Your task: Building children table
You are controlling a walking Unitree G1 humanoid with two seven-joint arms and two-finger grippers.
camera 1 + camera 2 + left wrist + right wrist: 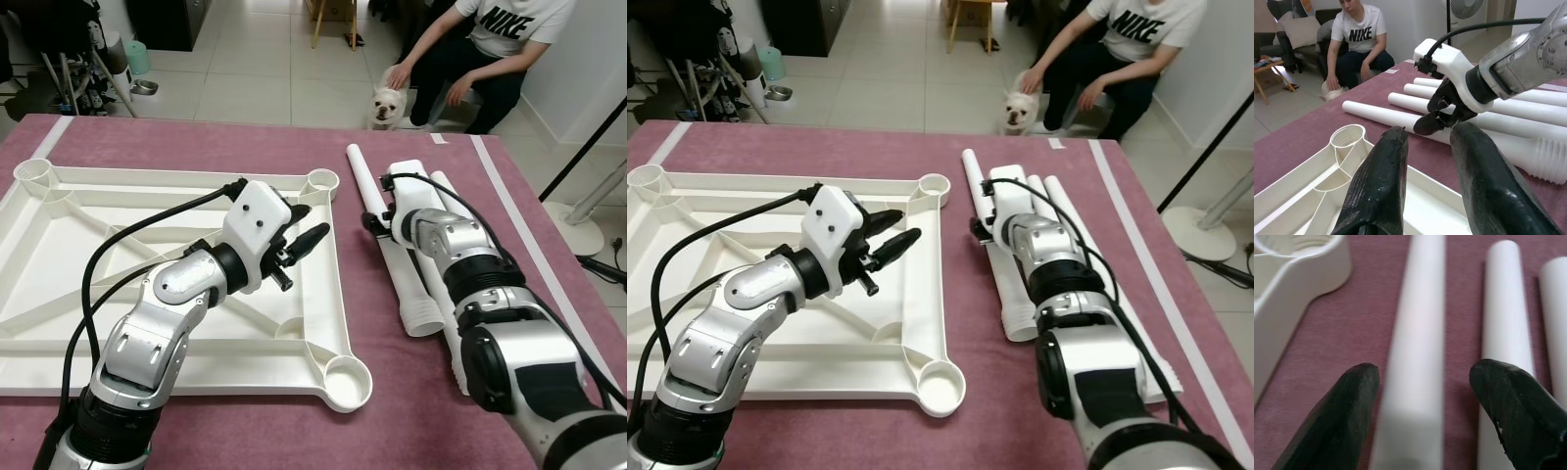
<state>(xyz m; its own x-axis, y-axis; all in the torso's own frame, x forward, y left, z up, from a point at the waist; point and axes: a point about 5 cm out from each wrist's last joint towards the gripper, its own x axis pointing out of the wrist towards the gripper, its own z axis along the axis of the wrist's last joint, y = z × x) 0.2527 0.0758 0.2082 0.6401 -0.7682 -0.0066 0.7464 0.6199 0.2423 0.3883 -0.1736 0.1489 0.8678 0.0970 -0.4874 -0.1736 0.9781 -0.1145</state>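
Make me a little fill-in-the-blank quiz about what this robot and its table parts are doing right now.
1. The white plastic tabletop lies upside down on a ____ cloth.
2. The right gripper is open, its fingers on either side of a white plastic ____.
3. The left gripper hovers open over the ____.
4. Beyond the table, a seated person strokes a small white ____.

Missing words: maroon; table leg; tabletop; dog
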